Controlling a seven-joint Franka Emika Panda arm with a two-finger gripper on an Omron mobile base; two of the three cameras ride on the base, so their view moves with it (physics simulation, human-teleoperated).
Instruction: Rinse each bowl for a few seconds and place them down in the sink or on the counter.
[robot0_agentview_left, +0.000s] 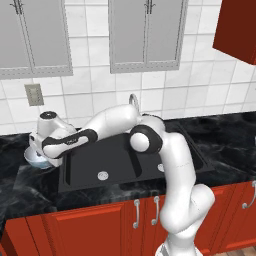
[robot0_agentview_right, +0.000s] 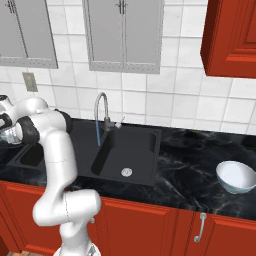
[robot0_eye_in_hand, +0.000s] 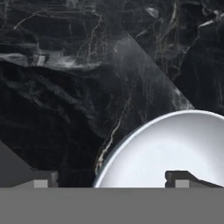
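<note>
The pincer (robot0_eye_in_hand: 111, 180) stands released, its tips spread wide astride the rim of a white bowl (robot0_eye_in_hand: 175, 148), one tip outside and one over the inside. That bowl (robot0_agentview_left: 37, 159) sits on the black marbled surface (robot0_agentview_left: 30, 187) just left of the sink (robot0_agentview_left: 120, 167). A second bowl (robot0_agentview_right: 236, 176) rests on the surface well right of the sink.
</note>
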